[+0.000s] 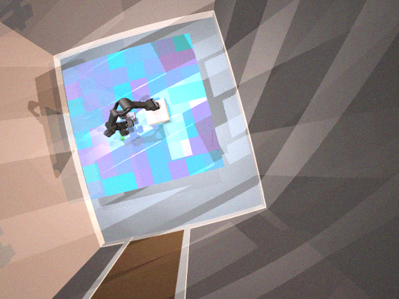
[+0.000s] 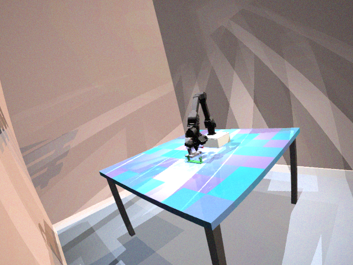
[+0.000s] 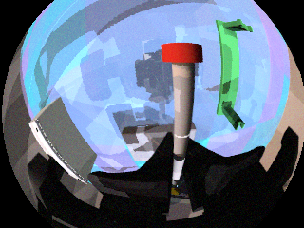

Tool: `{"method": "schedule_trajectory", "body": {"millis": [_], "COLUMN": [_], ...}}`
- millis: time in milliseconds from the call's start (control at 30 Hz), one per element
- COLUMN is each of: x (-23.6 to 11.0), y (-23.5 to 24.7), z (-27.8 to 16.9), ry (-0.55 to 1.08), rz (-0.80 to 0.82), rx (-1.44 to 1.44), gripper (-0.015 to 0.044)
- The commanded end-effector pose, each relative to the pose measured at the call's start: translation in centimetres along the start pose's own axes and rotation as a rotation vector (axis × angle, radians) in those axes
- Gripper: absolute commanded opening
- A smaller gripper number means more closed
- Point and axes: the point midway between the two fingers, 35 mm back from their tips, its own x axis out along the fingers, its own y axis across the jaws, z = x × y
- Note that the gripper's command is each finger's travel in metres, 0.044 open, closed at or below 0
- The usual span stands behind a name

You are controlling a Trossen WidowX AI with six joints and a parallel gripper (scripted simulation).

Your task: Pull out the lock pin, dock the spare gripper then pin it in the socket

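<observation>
My gripper (image 3: 173,135) is shut on the lock pin (image 3: 183,95), a pale shaft with a red head (image 3: 181,52) (image 2: 202,147). In the wrist view the shaft runs up the picture from between the black fingers, with the head at its far end. A green bracket-shaped part (image 3: 230,66) (image 2: 194,161) (image 1: 122,137), seemingly the spare gripper, lies on the table to the pin's right in the wrist view, apart from it. A pale grey block (image 3: 142,138) (image 1: 130,116), seemingly the mount, is behind the pin and partly hidden by the fingers. Its socket cannot be made out.
The arm's white base box (image 1: 158,114) (image 2: 218,140) (image 3: 62,138) stands behind the work area, at the left in the wrist view. The patterned table (image 1: 122,183) (image 2: 216,196) carries everything. Strong light patches and shadows blur small details.
</observation>
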Motion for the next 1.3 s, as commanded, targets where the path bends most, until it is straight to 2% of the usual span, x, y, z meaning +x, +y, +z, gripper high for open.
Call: {"method": "schedule_trajectory", "body": {"millis": [0, 1033, 1267], "x": [0.0, 0.5, 0.6], "y": [-0.1, -0.1, 0.0], "z": [-0.4, -2.4, -2.2], "ry": [-0.004, -0.005, -0.002], "rz": [-0.003, 0.011, 0.015], "rx": [-0.005, -0.008, -0.003], "gripper": [0.0000, 0.0000, 0.0184]}}
